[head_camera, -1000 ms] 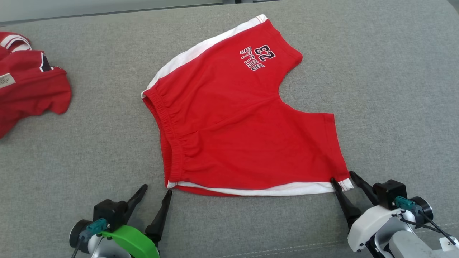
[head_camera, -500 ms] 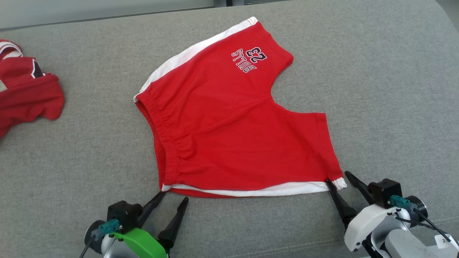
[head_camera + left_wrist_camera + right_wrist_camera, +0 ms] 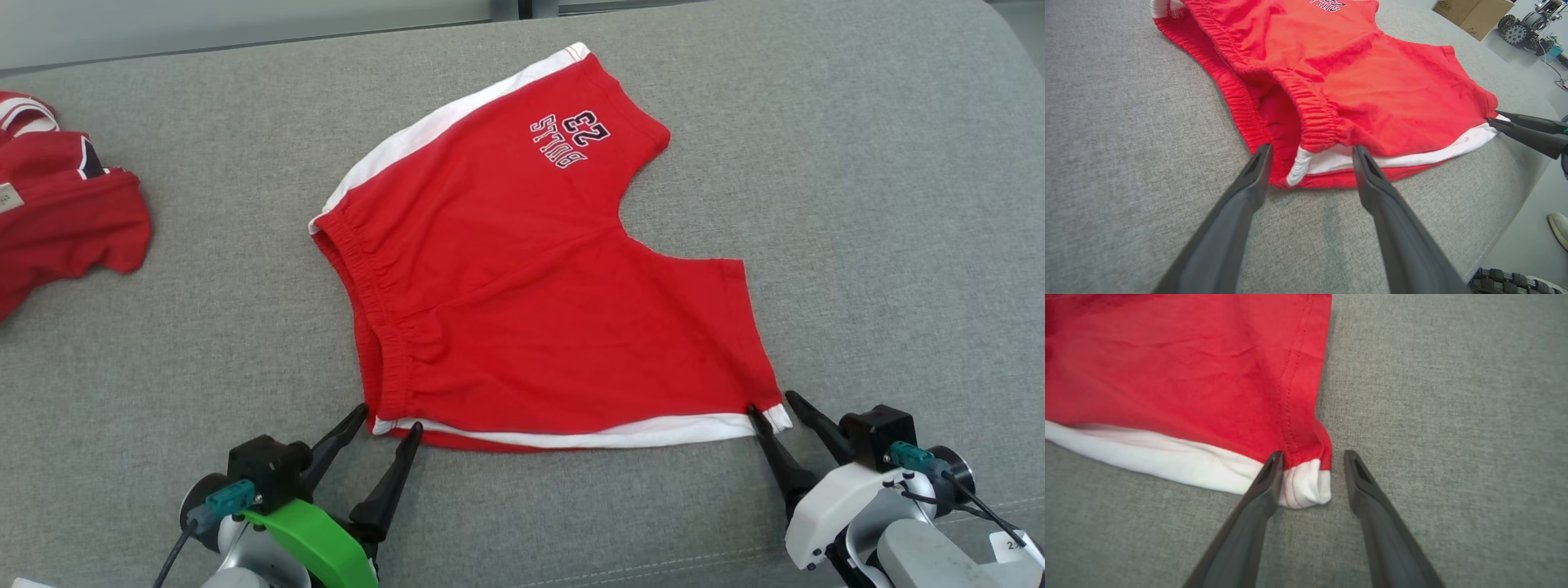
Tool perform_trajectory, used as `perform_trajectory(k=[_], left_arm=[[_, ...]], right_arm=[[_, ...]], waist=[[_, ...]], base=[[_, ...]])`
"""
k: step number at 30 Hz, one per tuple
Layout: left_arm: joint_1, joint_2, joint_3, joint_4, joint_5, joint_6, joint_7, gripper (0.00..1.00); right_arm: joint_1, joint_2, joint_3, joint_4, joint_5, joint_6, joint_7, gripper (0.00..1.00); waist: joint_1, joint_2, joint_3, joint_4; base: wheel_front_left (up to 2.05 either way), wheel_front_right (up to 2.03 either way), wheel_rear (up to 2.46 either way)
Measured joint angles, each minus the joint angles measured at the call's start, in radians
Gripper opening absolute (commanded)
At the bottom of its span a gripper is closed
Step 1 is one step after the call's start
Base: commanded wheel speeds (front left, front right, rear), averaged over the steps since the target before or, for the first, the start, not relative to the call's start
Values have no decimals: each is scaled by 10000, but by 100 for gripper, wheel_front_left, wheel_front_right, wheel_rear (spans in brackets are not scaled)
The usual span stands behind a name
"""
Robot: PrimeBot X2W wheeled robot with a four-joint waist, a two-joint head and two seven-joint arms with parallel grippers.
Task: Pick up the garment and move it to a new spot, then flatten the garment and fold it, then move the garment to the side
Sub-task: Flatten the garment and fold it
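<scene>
The left claw (image 3: 390, 416) stands wide open, its two fingers straddling the near waistband corner of the red shorts (image 3: 522, 310). The right claw (image 3: 771, 402) is open too, though less wide. The white-striped leg-hem corner sits between its fingers, and the inner finger touches the cloth. Beyond both claws the shorts lie flat on the grey upholstered surface (image 3: 857, 204). Well out past the left claw's outer side lies another red garment (image 3: 65, 220).

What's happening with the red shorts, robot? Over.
Left gripper open at the waistband corner. Right gripper open around the hem corner, not pinched. Red shorts flat on grey cushion. Another red garment far left, apart.
</scene>
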Motion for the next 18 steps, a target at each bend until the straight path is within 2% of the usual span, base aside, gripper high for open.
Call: perform_trajectory(k=[1,3,5,7,8,9,10,11,18], left_arm=[[-2,21,-29,-15,-36,0,0,100],[-3,75,-100,-23,-146,0,0,98],[-3,146,-144,-17,-232,0,0,49],[-4,194,-155,-8,-311,0,0,38],[-18,192,-180,8,-385,0,-2,6],[-31,190,-186,19,-412,0,-29,0],[-43,186,-194,23,-474,0,-92,0],[-64,188,-222,29,-487,0,-90,0],[-129,291,-558,-81,-1093,0,19,0]], right_arm=[[-18,4,-12,23,2,0,0,73],[-29,8,-48,56,17,4,-2,53],[-37,19,-75,88,36,8,-2,47],[-41,63,-88,117,94,10,-15,44],[-51,104,-92,151,105,73,-38,33],[-58,117,-82,184,111,98,-88,24],[-65,146,-58,201,144,128,-90,5],[-71,180,-36,207,203,176,-90,0],[-96,238,-84,188,849,318,-71,0]], waist=[[0,0,-1,-1],[0,0,4,-7],[0,0,15,-15],[0,0,29,-22],[0,0,47,-28],[0,0,56,-31],[0,0,63,-33],[0,0,68,-37],[0,0,2,-98]], base=[[0,0,0],[0,0,0],[0,0,0],[0,0,0],[0,0,0],[0,0,0],[0,0,0],[0,0,0],[0,0,0]])
